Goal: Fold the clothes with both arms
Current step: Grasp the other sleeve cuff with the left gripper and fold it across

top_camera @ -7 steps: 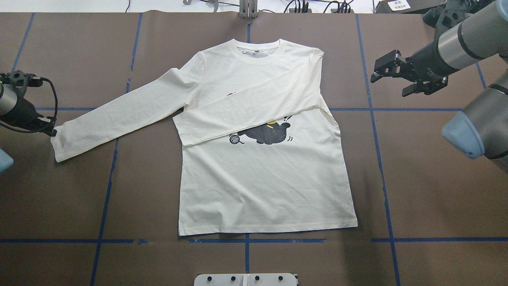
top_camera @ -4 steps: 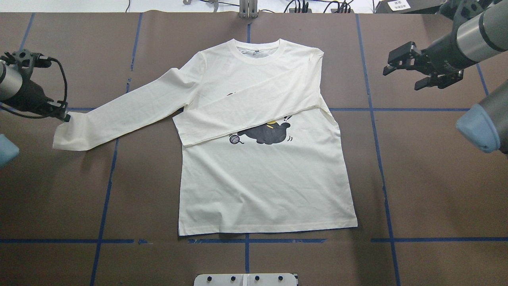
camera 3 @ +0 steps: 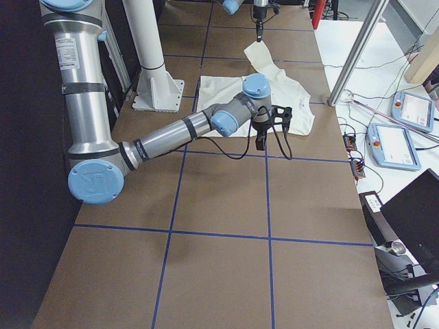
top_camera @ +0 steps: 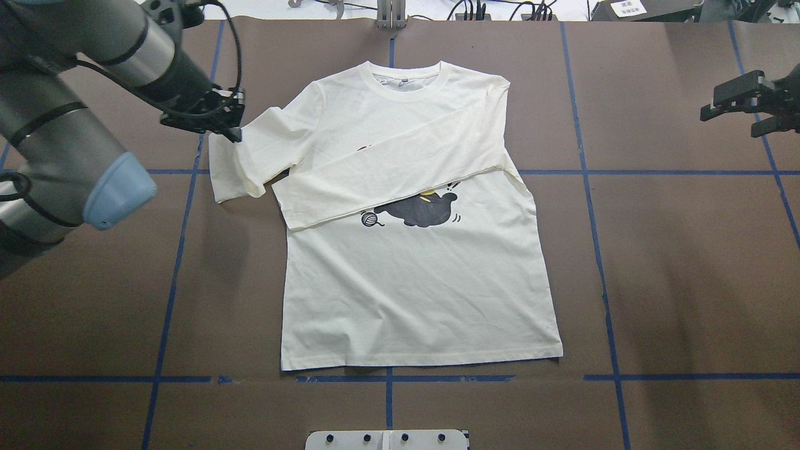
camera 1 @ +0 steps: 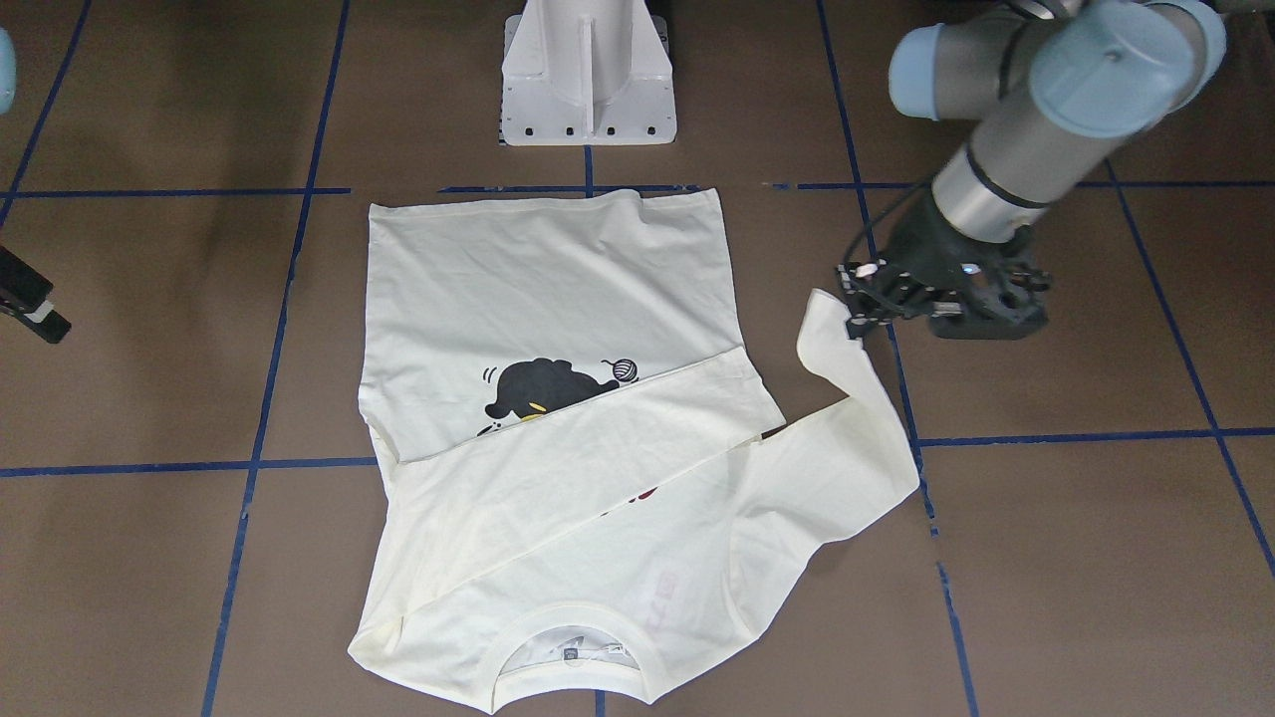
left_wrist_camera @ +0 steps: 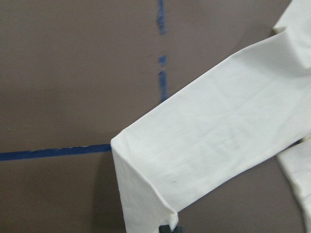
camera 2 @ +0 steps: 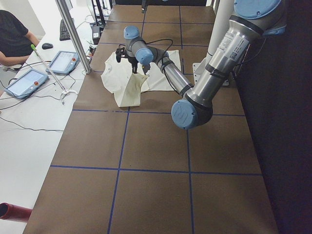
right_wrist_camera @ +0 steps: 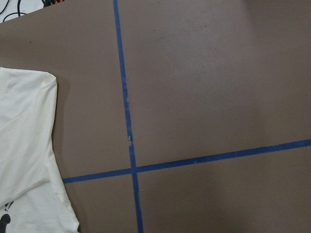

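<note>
The shirt (top_camera: 412, 281) lies flat on the brown table (top_camera: 656, 281), one sleeve folded across its chest. The left gripper (top_camera: 230, 129) pinches the other sleeve (top_camera: 250, 159) by the shirt's shoulder; the front and left side views show it hanging lifted. The right gripper (top_camera: 731, 122), parted and empty, hovers well off the shirt's opposite side.

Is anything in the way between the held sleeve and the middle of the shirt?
Nothing visible. The left gripper holds the sleeve up beside the shirt; only the shirt itself lies ahead. The right gripper is far aside.
</note>
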Robot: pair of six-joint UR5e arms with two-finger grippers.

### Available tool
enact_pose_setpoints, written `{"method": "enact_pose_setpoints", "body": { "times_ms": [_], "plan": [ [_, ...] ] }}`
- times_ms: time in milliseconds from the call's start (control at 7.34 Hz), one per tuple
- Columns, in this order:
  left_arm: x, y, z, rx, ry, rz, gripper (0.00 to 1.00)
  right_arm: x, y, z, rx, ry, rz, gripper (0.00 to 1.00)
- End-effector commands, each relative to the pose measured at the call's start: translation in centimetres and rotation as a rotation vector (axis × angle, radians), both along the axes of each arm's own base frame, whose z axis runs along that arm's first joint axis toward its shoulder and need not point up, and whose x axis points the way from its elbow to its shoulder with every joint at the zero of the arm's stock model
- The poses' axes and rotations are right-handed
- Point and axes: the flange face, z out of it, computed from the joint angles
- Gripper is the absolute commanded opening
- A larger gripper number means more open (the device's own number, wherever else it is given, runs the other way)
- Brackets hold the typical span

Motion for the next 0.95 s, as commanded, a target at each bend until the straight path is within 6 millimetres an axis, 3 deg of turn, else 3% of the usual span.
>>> {"method": "enact_pose_setpoints", "body": {
  "times_ms": [0,136,272,409,545,681,817],
  "plan": [
    [8.6,1.0,-8.9,-0.029,0.102,-0.064,0.00,2.3,3.0,1.7,0.008,0.021,-0.002,1.00],
    [14.3,-1.1,-13.9,-0.084,0.146,-0.128,0.00,2.3,3.3,2.0,0.000,0.021,-0.004,1.00],
    [20.6,-1.8,-18.0,-0.086,0.111,-0.169,0.00,2.3,3.2,3.4,-0.025,0.031,-0.004,1.00],
    [24.5,-2.7,-19.1,-0.044,0.140,-0.181,0.00,2.4,3.3,4.0,-0.022,0.040,-0.014,1.00],
    [27.3,-3.5,-18.0,-0.007,0.187,-0.176,0.00,2.6,3.4,4.1,-0.020,0.042,-0.013,1.00],
    [30.3,-2.4,-17.8,0.050,0.206,-0.227,0.00,3.1,3.6,4.1,-0.022,0.040,-0.004,1.00],
    [31.2,-1.7,-17.7,0.068,0.210,-0.245,0.00,3.2,3.6,4.5,-0.029,0.045,-0.002,1.00]
  ]
}}
